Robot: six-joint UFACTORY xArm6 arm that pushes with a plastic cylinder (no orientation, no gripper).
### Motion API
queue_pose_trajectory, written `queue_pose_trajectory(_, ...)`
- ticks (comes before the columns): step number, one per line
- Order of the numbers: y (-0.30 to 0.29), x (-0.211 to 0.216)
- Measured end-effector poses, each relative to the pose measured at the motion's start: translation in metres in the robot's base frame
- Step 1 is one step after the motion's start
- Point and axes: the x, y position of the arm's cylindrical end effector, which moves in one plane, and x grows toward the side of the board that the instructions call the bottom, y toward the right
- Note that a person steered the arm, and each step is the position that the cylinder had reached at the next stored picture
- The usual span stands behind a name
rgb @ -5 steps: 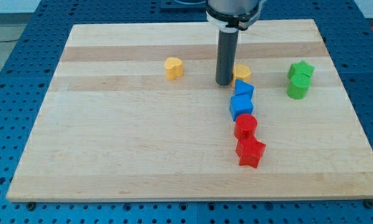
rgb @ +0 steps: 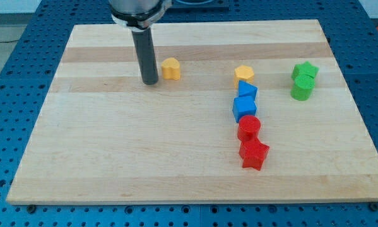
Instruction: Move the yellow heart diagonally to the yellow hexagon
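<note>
1. My tip [rgb: 151, 82] down on the counter [rgb: 113, 157], just left of the yellow heart [rgb: 170, 69]; plain rod, no jaws.
2. Yellow hexagon [rgb: 243, 73] well to the view's right, above the blue blocks [rgb: 245, 101].

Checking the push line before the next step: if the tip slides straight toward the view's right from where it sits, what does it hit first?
My tip sits just left of the yellow heart, slightly nearer the view's bottom. Going right, it likely clips the heart's lower edge first; depth is unclear, so it might slip past toward the yellow hexagon.
</note>
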Motion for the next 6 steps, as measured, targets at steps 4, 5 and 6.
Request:
queue_pose_trajectory(4, 0.085, -0.021)
queue_pose_trajectory(5, 0.093, -0.033)
queue_pose_trajectory(6, 0.094, -0.046)
